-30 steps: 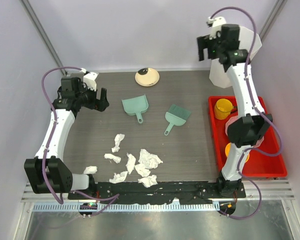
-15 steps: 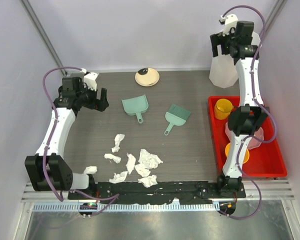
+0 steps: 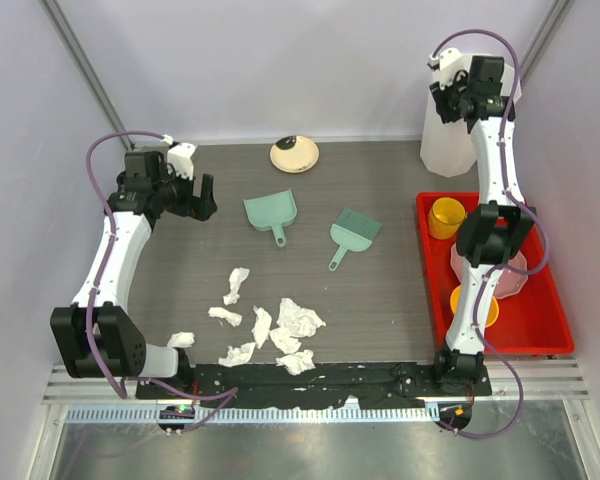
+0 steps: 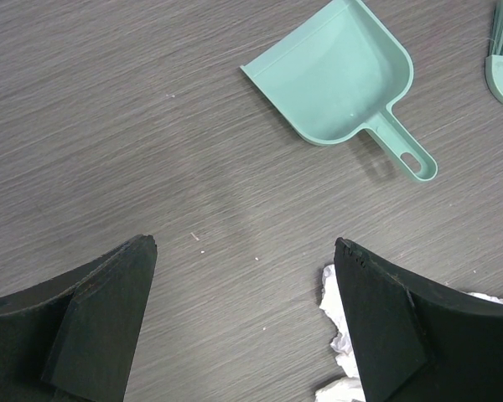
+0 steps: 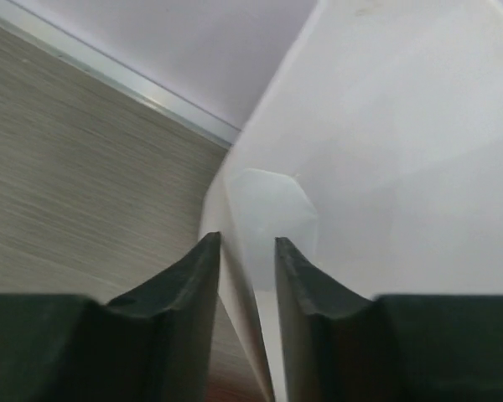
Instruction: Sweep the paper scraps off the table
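- Top external: the paper scraps (image 3: pixel 270 325) are bunched on the near part of the table (image 3: pixel 380 290), close to the front rail. One stray piece sits off to the left by the left arm's base. Any sloppy sweep towards you could shove them off the edge into the rail, so push away from it. The left gripper (image 3: pixel 205 198) hangs just left of the green dustpan (image 3: pixel 271 211). The brush (image 3: pixel 353 230) lies a bit right of that. The right gripper (image 3: pixel 446 97) is up at the rim of the tall white bin (image 3: pixel 445 150) in the far right corner. The red tray (image 3: pixel 540 320) with its cups sits right beside the bin, so a swinging bin could clip them.
- Left wrist: the jaws are wide apart with nothing in them, over bare table. The dustpan's (image 4: pixel 335 84) handle points roughly towards the fingers, but you could nudge the pan instead of catching it. A scrap (image 4: pixel 339 335) sits right by the right-hand finger (image 4: pixel 386 318). Come down carelessly and you'll squash or flick it.
- Right wrist: the fingers (image 5: pixel 193 285) are nearly together, straddling the bin's thin rim. Honestly I can't tell whether they're really pinching it. A shallow bite on that edge looks to me like it could slip or tip the bin if you lift.
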`<state>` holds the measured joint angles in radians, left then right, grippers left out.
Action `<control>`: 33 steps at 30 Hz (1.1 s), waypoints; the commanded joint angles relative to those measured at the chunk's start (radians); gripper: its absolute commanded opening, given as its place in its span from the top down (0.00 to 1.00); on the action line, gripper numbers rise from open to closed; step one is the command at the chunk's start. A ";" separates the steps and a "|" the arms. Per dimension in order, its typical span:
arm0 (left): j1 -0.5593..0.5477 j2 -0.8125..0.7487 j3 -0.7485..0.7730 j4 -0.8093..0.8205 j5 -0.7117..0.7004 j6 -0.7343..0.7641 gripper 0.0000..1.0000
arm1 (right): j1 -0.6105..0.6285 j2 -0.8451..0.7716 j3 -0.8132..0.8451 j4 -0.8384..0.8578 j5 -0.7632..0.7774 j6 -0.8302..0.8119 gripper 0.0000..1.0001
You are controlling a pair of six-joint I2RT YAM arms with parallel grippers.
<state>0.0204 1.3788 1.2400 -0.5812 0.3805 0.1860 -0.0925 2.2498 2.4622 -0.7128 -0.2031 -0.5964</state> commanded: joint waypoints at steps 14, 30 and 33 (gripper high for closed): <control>-0.002 -0.040 0.030 -0.003 0.009 -0.010 0.10 | 0.200 -0.184 -0.062 0.026 -0.317 0.168 0.99; -0.002 -0.078 0.013 -0.006 0.046 -0.003 0.09 | 0.464 -0.277 -0.294 -0.044 -0.144 0.105 0.99; -0.002 -0.086 0.001 0.003 0.052 -0.002 0.09 | 0.464 -0.314 -0.386 0.089 -0.223 0.162 0.99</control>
<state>0.0204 1.3300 1.2434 -0.5961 0.4023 0.1871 0.3611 2.0235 2.1685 -0.7776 -0.3634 -0.4843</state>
